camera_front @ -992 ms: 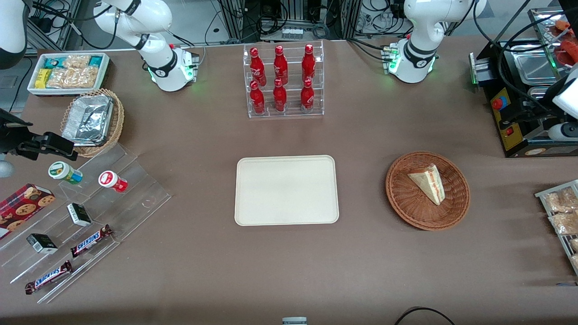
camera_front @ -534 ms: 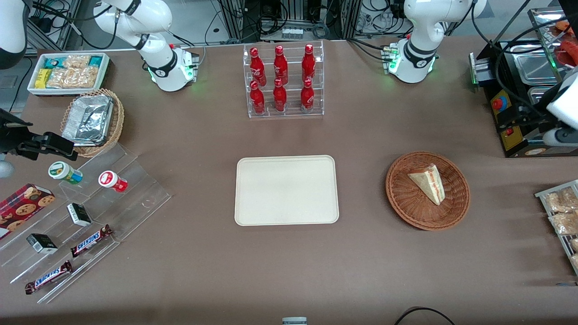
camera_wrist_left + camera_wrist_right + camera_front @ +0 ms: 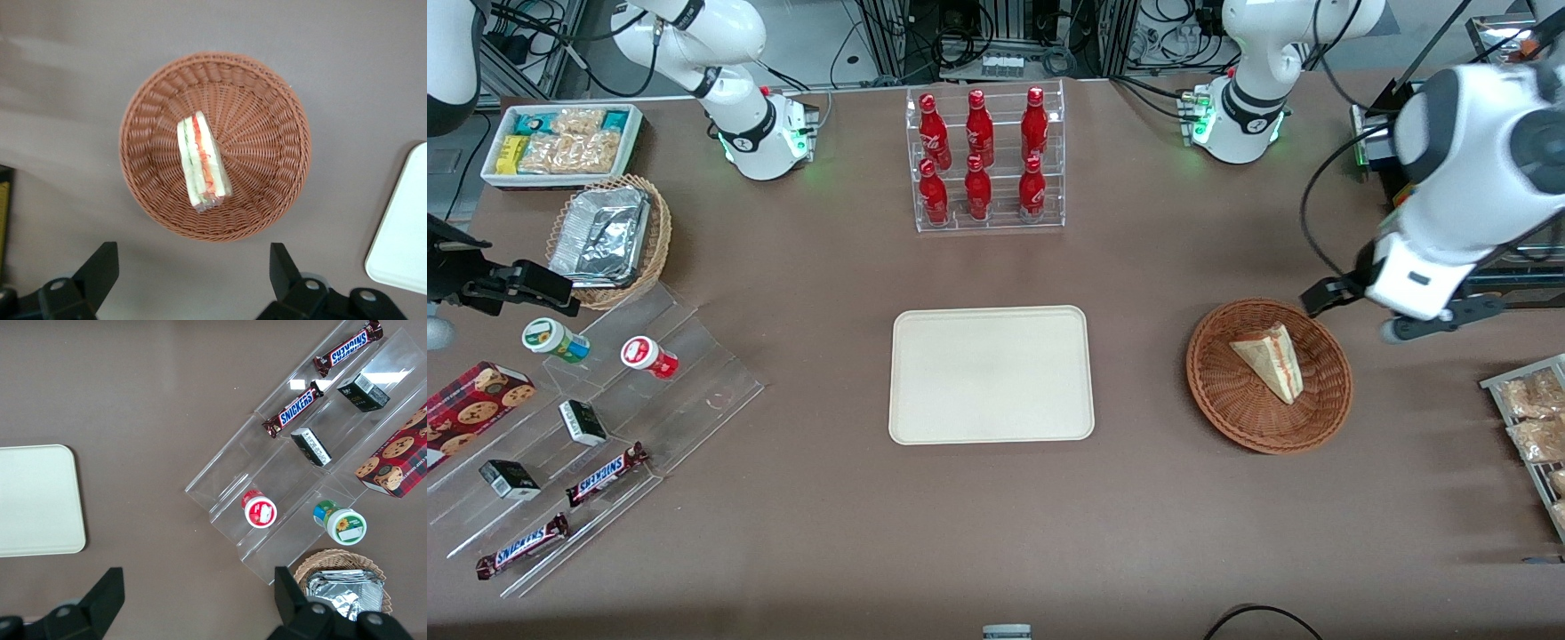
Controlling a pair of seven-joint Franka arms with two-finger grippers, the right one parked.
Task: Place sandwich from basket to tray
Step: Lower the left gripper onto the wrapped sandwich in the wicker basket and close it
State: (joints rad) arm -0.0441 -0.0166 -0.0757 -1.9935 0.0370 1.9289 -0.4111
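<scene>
Even, bright overhead light; shadows on the brown table (image 3: 1138, 533) are soft and faint. Glare flashes off the foil trays (image 3: 600, 233) at nine o'clock. The gripper (image 3: 193, 277), raised beside the basket (image 3: 267, 140), looks slightly soft.

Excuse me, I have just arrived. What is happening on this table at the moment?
The left arm is above the table beside the basket, its gripper open and empty, looking down at it. The sandwich lies in the basket, untouched. The tray, where it should go, has nothing on it and sits toward the middle of the table. So the pick has not yet begun; the arm seems to be lining up for the grasp.
</scene>
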